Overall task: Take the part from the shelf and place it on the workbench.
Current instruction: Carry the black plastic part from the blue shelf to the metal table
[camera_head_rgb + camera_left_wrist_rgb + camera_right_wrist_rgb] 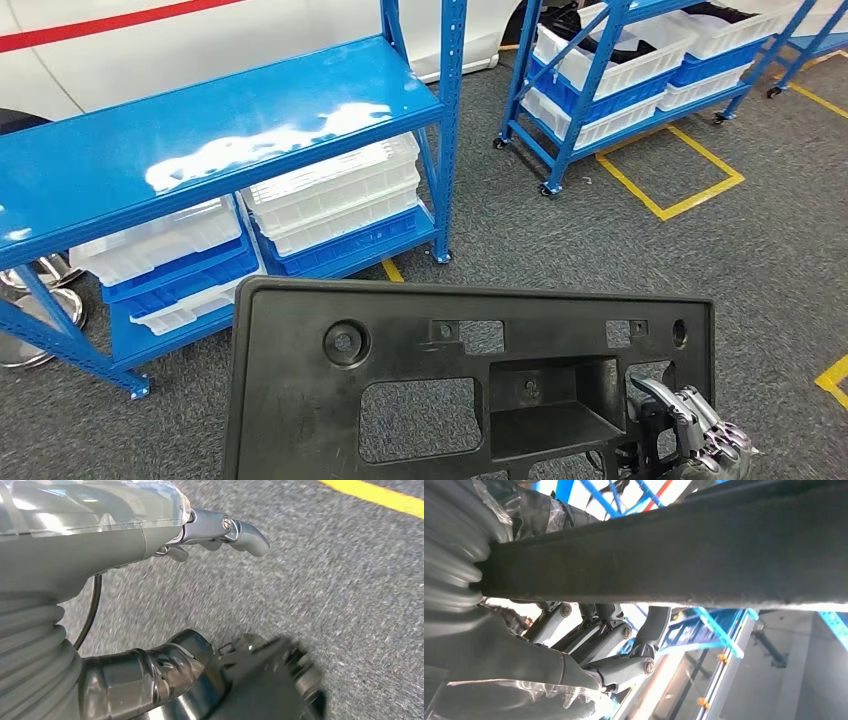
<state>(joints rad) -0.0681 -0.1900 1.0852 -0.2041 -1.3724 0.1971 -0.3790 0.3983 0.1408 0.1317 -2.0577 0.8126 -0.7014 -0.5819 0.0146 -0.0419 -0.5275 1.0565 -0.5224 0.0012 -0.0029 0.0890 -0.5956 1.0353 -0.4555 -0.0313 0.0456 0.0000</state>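
Right hand (pixel 690 435) gripping part (pixel 470 380) through corner cutout, in front of shelf (pixel 200 140). Part looks stiff, light, awkwardly wide; probably tips. Left hand (pixel 220 532) hanging empty, fingers loosely apart.

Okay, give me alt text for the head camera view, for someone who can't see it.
The robot's right hand holds a large black plastic part low in the foreground over grey carpet. Behind it stands a blue shelf with white bins below, and a second blue rack further back.
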